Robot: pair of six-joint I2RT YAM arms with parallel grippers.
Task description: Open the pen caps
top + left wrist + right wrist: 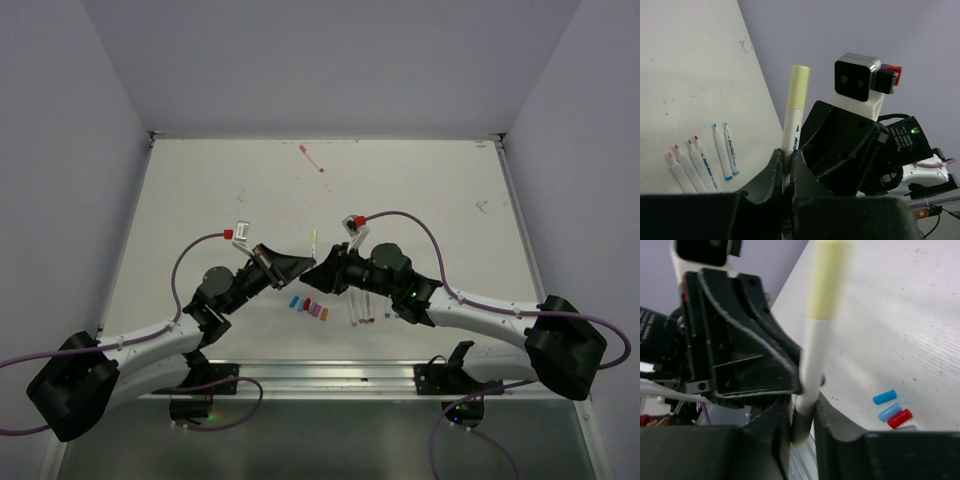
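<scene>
A white pen [314,243] with a pale yellow cap on its upper end stands upright between both grippers above the table's middle. My left gripper [301,264] is shut on its barrel; in the left wrist view the barrel [790,127] rises from between the jaws [785,153] with the cap [798,86] on top. My right gripper [322,266] is shut on the pen's lower end; in the right wrist view the pen [813,360] runs up out of the jaws [804,407] and its white lower end shows between them. Both grippers touch nose to nose.
Several loose caps [309,307] lie in a row just in front of the grippers; blue [884,397] and red [900,418] ones show in the right wrist view. Several uncapped white pens [361,307] [702,162] lie beside them. One more pen [312,160] lies far back.
</scene>
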